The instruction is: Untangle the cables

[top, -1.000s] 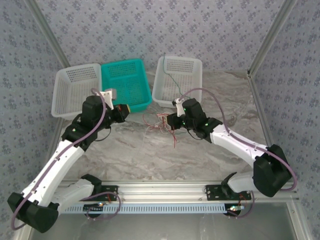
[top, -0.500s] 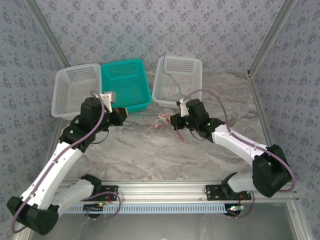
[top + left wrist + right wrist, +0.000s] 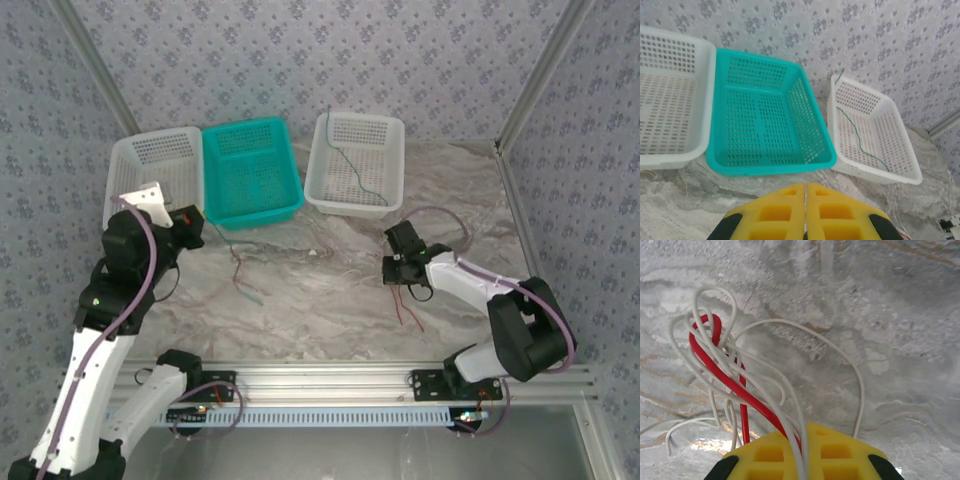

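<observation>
Right pincer (image 3: pixel 804 440) is clamped on the red and white cables (image 3: pixel 730 381), which loop out right ahead of it over the counter (image 3: pixel 890 315). Left pincer (image 3: pixel 805 192) is pinched closed.

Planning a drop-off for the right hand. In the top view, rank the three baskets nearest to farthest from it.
1. Right white basket, just beyond the right hand, slightly to its left.
2. Teal basket, middle of the row.
3. Left white basket, far left end.
</observation>
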Controlling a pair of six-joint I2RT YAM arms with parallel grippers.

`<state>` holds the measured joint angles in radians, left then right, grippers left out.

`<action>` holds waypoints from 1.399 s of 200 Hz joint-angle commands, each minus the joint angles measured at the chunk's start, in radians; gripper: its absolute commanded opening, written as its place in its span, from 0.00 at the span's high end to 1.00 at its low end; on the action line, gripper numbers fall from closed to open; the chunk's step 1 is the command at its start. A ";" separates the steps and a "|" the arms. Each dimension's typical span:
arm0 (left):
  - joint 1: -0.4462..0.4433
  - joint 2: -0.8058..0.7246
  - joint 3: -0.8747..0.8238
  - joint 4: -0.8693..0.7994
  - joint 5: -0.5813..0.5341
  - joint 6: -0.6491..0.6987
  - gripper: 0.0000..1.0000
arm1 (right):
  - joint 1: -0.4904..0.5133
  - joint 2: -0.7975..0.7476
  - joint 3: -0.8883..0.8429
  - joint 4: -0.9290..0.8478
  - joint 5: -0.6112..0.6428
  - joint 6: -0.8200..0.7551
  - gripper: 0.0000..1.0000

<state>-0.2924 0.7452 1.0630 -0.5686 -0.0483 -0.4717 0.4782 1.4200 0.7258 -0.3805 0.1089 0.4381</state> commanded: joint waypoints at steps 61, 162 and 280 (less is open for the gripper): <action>0.006 0.048 -0.039 0.084 0.102 0.010 1.00 | 0.110 -0.091 0.152 -0.076 -0.108 -0.063 0.26; 0.004 0.073 -0.136 0.193 0.107 -0.117 1.00 | 0.399 -0.208 0.258 0.227 -0.076 0.152 0.28; 0.004 0.039 -0.152 0.168 0.055 -0.117 1.00 | 0.642 0.368 0.650 0.270 0.174 0.085 0.56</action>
<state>-0.2924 0.8055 0.9066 -0.4026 0.0246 -0.5888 1.1198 1.7260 1.2976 -0.1013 0.2302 0.5671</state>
